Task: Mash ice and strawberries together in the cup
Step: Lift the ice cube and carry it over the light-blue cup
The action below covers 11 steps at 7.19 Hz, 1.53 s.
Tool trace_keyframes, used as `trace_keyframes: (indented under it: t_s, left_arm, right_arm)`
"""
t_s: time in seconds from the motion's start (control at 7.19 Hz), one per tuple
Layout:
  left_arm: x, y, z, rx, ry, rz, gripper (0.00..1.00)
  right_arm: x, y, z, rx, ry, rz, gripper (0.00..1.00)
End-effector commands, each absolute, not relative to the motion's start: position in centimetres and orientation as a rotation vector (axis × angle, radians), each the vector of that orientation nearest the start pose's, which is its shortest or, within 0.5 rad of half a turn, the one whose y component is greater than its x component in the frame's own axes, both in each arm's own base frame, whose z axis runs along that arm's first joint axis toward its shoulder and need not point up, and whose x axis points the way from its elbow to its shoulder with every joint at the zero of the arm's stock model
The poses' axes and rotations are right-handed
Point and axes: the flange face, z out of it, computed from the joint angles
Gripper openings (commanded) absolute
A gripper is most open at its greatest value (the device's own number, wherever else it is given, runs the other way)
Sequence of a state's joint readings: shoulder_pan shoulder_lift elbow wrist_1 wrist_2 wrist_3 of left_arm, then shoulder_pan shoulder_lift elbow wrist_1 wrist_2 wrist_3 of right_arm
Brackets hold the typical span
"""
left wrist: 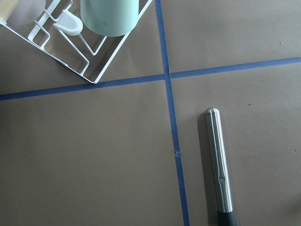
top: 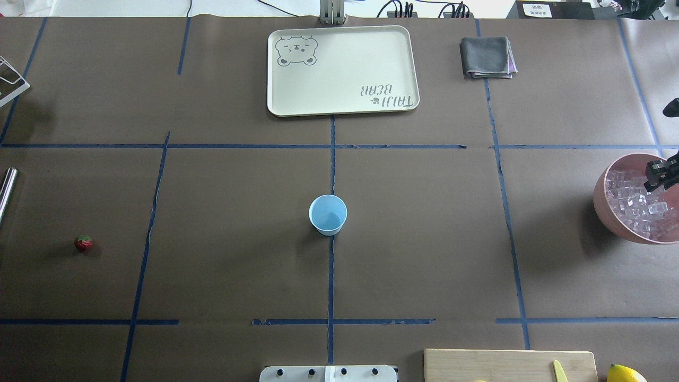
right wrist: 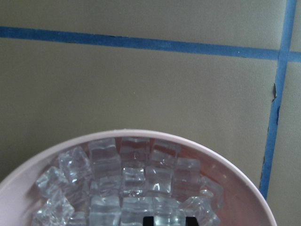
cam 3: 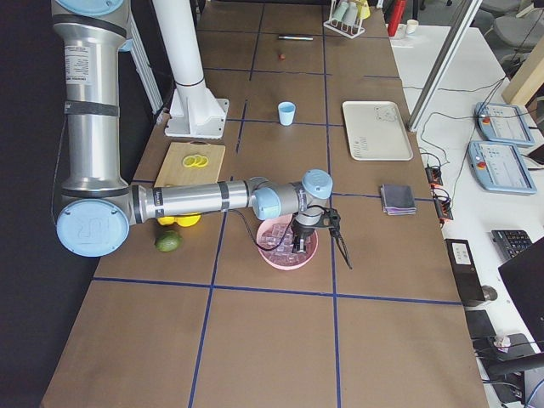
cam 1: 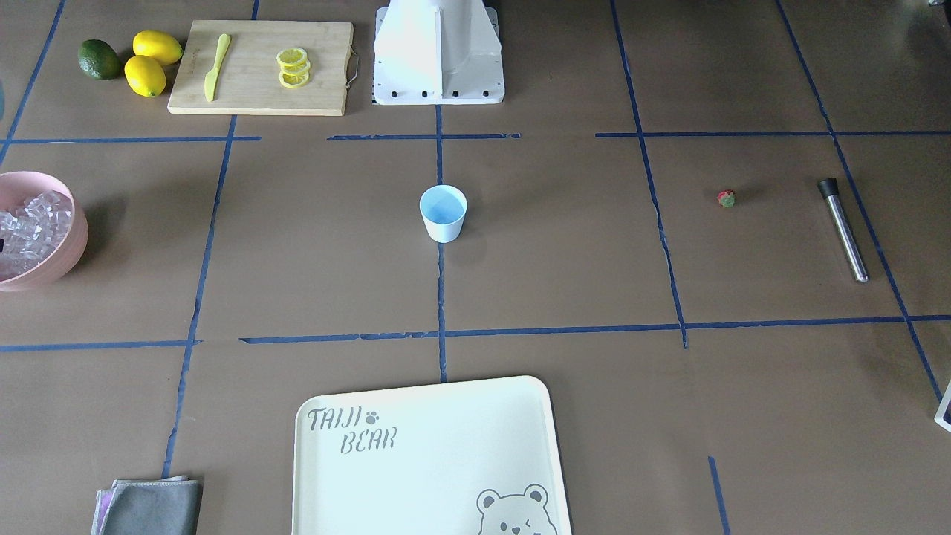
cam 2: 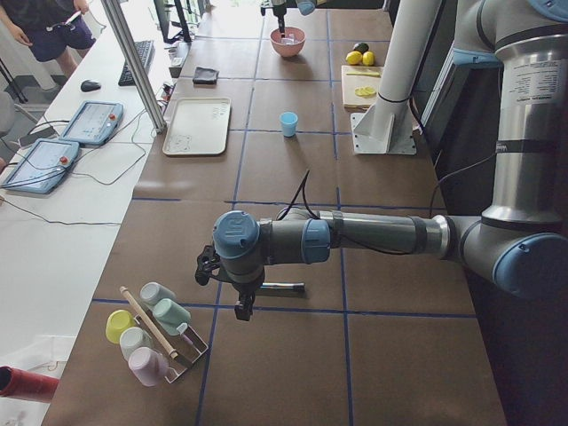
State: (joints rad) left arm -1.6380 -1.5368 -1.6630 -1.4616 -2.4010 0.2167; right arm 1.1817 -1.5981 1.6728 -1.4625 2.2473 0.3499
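Overhead exterior: right gripper (top: pixel 651 183) hangs with ice (top: pixel 631 204) directly beneath its jaws, inside pink bowl (top: pixel 602 212). Tray (top: pixel 345 69) marked "TAIJI BEAR" lies well apart. Its jaws are partly open; jaw opening cannot be told for left gripper.

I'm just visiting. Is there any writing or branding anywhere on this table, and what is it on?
"TAIJI BEAR", with a small paw print: printed on the cream tray, which also carries a drawn bear face.
White label on a dark box beyond the table's far edge, seen in the overhead view: it has print, but too small to read.
No other readable text shows.
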Motion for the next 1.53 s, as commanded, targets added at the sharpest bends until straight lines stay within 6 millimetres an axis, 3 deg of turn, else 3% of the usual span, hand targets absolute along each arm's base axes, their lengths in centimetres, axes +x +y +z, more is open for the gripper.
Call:
trace_keyframes:
  t_s: [0.0, 0.14, 0.42, 0.56, 0.7, 0.83, 0.97, 1.11, 1.25, 1.39]
  left_arm:
    - [-9.1, -46.8, 63.2, 0.077, 0.849, 0.116, 1.00]
    - [-9.1, -46.7, 63.3, 0.076, 0.851, 0.115, 1.00]
    - [-9.1, -46.7, 63.3, 0.076, 0.851, 0.115, 1.00]
    - [-9.1, -46.7, 63.3, 0.076, 0.851, 0.115, 1.00]
    - [-9.1, -46.7, 63.3, 0.076, 0.851, 0.115, 1.00]
    - [-9.1, -46.7, 63.3, 0.074, 0.851, 0.114, 1.00]
    - [-9.1, -46.7, 63.3, 0.074, 0.851, 0.114, 1.00]
    - [-9.1, -46.7, 63.3, 0.074, 0.851, 0.114, 1.00]
    - [-9.1, -46.7, 63.3, 0.073, 0.851, 0.112, 1.00]
    - [-9.1, -46.8, 63.3, 0.073, 0.851, 0.109, 1.00]
  right_arm:
    - [-11.3, -48.4, 59.5, -0.034, -0.708, -0.104, 0.00]
    - [-7.7, -48.9, 57.3, 0.023, -0.727, -0.053, 0.00]
    - [-4.8, -48.6, 52.0, 0.132, -0.761, -0.034, 0.00]
    - [-5.2, -49.7, 49.1, 0.161, -0.769, -0.035, 0.00]
    - [-6.9, -52.1, 44.9, 0.165, -0.792, -0.043, 0.00]
    - [-11.1, -54.4, 38.9, 0.143, -0.850, -0.050, 0.00]
    - [-17.3, -54.9, 33.7, 0.109, -0.880, -0.065, 0.00]
    - [-24.0, -54.1, 29.1, 0.063, -0.907, -0.033, 0.00]
    - [-28.5, -53.0, 25.0, 0.059, -0.918, 0.009, 0.00]
    - [-33.5, -50.8, 22.1, 0.036, -0.912, 0.086, 0.00]
